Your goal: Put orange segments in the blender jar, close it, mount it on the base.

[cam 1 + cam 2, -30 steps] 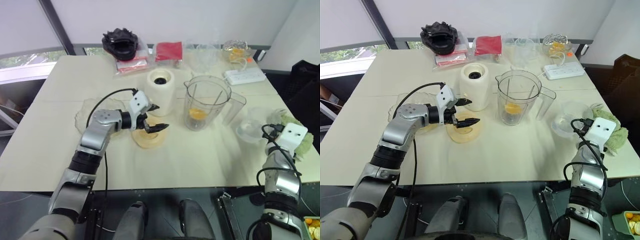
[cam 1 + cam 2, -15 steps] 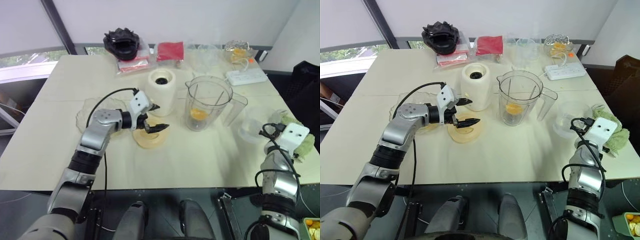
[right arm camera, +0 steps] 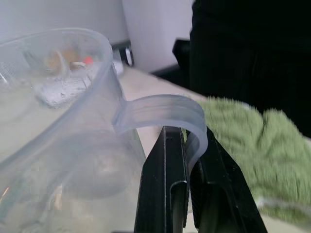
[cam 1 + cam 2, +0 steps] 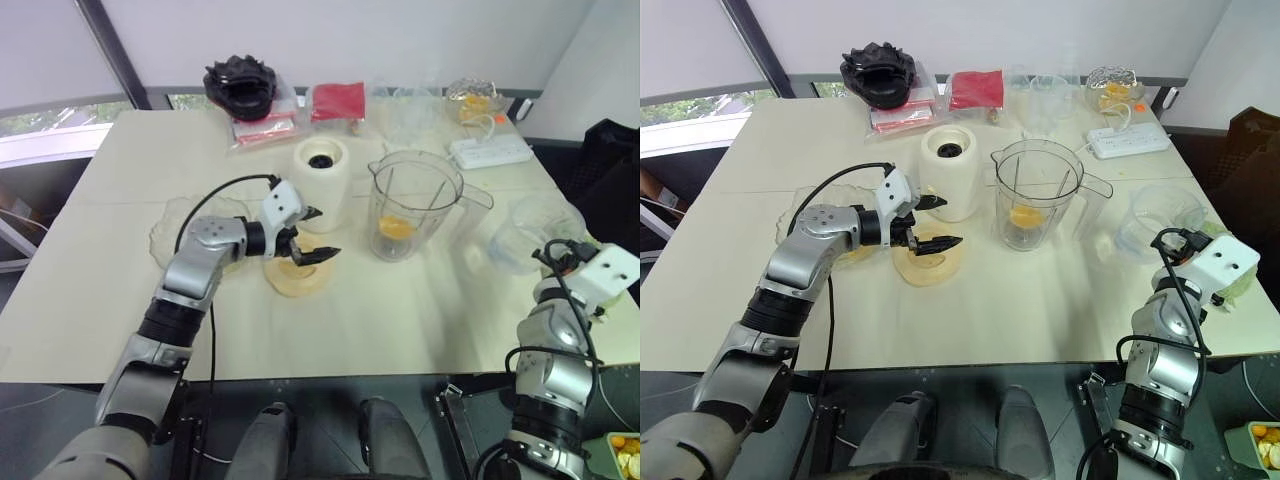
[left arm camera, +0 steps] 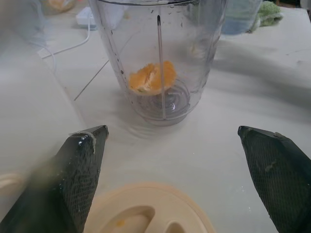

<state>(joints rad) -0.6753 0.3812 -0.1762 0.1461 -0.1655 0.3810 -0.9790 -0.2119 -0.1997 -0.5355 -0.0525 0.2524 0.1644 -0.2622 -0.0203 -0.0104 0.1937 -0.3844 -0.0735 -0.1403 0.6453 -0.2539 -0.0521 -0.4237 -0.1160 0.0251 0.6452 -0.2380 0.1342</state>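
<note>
- Blender jar (image 4: 415, 205) is stood upright on the counter (image 4: 400, 310), lid off, just beside the base (image 4: 322, 183), which is on its left.
- Orange segments (image 5: 149, 77) are seen at the jar bottom, on the blade hub.
- Left end effector (image 4: 312, 236) is held spread wide over the pale-yellow lid (image 4: 297, 277), nothing gripped; fingers (image 5: 80, 170) are pointed toward the jar.
- Lid is lying flat on the counter, in front of the base.
- Right end effector (image 3: 187, 184) is pressed together on the handle of a clear plastic cup (image 3: 63, 121), at the counter's right edge.
- Cup is held tilted, beside a green cloth (image 3: 243, 145).
- Power strip (image 4: 490, 151) and bagged items are placed along the far edge.
</note>
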